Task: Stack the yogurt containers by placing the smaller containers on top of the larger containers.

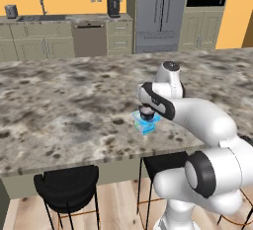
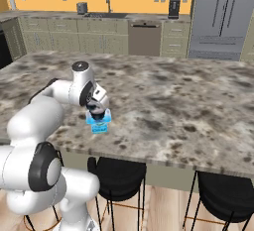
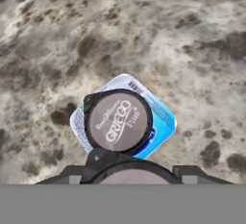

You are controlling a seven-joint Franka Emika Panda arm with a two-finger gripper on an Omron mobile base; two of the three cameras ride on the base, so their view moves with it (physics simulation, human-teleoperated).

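Cup (image 3: 118, 121) upright atop blue box (image 3: 161, 117), seemingly.

The robot arm (image 1: 207, 125) is made of fat, round, smooth white tubes that look like shiny plastic. Where one tube meets the next there is a black ring, like a dark belt around the joint. One big black ring sits low on the arm, and another wraps the part near the hand. The top of one joint has a round grey cap with a dark edge. The hand part is white with a dark bottom. The gripper (image 2: 97, 112) looks small and black, but it is hard to see well.
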